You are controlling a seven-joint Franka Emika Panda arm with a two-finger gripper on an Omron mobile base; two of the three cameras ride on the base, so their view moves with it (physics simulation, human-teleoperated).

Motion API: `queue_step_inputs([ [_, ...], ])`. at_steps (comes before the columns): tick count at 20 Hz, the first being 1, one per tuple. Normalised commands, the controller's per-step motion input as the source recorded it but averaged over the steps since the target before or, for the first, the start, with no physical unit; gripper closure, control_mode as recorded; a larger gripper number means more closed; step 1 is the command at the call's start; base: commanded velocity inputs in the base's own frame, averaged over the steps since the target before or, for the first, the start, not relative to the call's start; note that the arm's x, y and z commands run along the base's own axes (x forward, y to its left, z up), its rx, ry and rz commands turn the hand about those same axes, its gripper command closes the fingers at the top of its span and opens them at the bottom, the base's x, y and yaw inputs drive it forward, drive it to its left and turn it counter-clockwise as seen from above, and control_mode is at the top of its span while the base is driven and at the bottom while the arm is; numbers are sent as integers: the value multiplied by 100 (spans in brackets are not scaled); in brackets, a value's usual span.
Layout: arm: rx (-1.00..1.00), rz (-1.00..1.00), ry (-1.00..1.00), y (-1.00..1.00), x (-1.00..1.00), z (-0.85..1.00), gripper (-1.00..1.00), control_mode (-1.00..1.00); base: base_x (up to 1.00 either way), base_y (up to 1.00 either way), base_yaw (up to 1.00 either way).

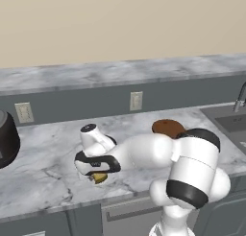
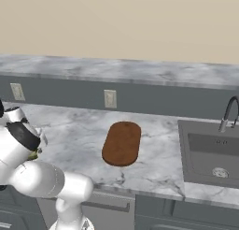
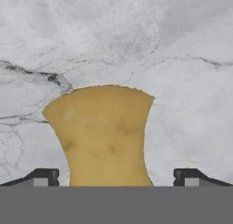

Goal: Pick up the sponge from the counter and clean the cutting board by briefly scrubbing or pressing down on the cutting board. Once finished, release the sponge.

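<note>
A: Right up close in the hand view, the sponge (image 3: 102, 136), mustard yellow with wavy edges, sits between the two dark fingertips (image 3: 44, 176), one on each side and both clear of it.

B: So the gripper (image 3: 113, 182) is spread wide, holding nothing?

A: Exactly, jaws apart and straddling the sponge, with bare stone showing between each tip and its edges.

B: Now biggest first. The counter (image 1: 43, 153)?

A: Wide grey-white marble with dark veins, and the sponge lies flat on it, near its front edge.

B: And the arm?

A: It bends low over the counter, hand pointing down onto the sponge (image 1: 99, 177); a sliver of yellow peeks out under the gripper (image 1: 97, 175) in the left base view.

B: The sink (image 2: 212, 152)?

A: Set into the counter well to the right of the sponge, with a tap (image 2: 228, 113) behind it.

B: The board (image 2: 122, 143)?

A: Reddish-brown, rounded ends, flat on the counter between sponge and sink, well apart from the sponge.

B: Anything smaller?

A: Two outlets (image 2: 110, 98) on the dark wall strip behind the counter.
</note>
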Motion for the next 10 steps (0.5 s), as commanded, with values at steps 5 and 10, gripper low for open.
queue_step_inputs([
  [5, 0, 0, 1, 10, 1, -18, -100, -100, 0, 0, 0],
  [10, 0, 0, 0, 4, 1, -5, -100, -100, 0, 0, 0],
])
